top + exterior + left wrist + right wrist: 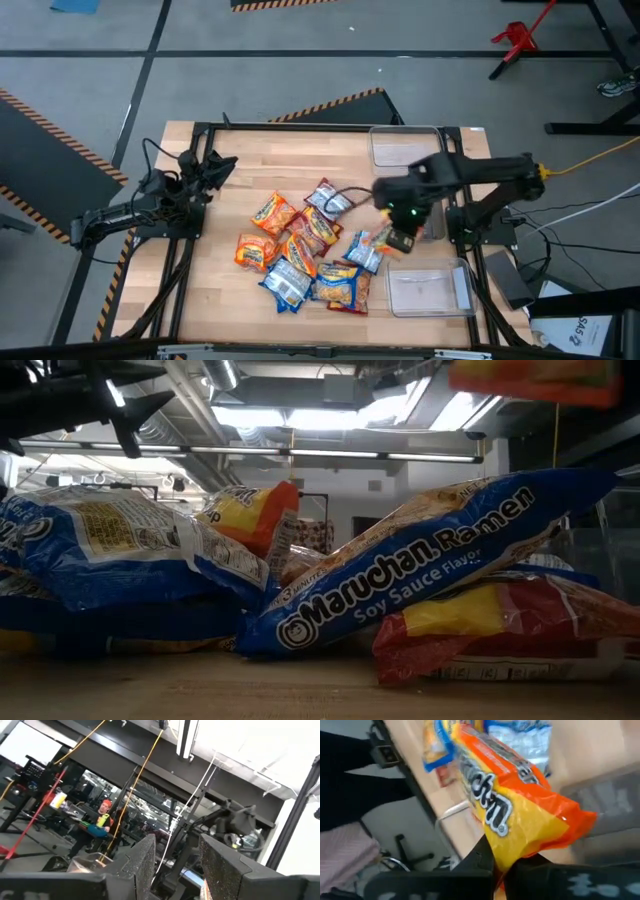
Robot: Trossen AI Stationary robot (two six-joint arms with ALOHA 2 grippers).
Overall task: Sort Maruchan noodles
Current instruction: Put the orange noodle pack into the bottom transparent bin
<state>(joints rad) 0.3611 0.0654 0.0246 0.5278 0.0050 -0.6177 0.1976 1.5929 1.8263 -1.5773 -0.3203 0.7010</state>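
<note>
The wooden bench point(230, 150) is noted first: it carries three plastic bins on the right arm's side, a grey one in the middle, partly under the arm, and two clear ones, the far bin point(405, 146) and the near bin point(428, 292), both apparently without packets in them.

A loose pile of Maruchan noodle packets point(305, 255) is spread over the middle of the bench, orange, blue-and-yellow and dark red, overlapping at odd angles. In the low view a blue Soy Sauce Flavor packet point(440, 560) is propped aslant over a red-and-yellow packet point(500, 625).

The right pincer point(400, 238) is held above the bench between the pile's edge and the three bins. It is pressed together on one end of an orange-and-yellow packet point(520, 805); the packet's long axis runs straight away from the fingers, and its film is crinkled and bulging.

Judged: the near bin lies closest to the held packet, so a short carry toward it is called for; which bin suits orange cannot be told.

The left pincer point(175, 865) is parked at the bench's left edge, well apart from the pile, fingers spread, nothing between them.
</note>
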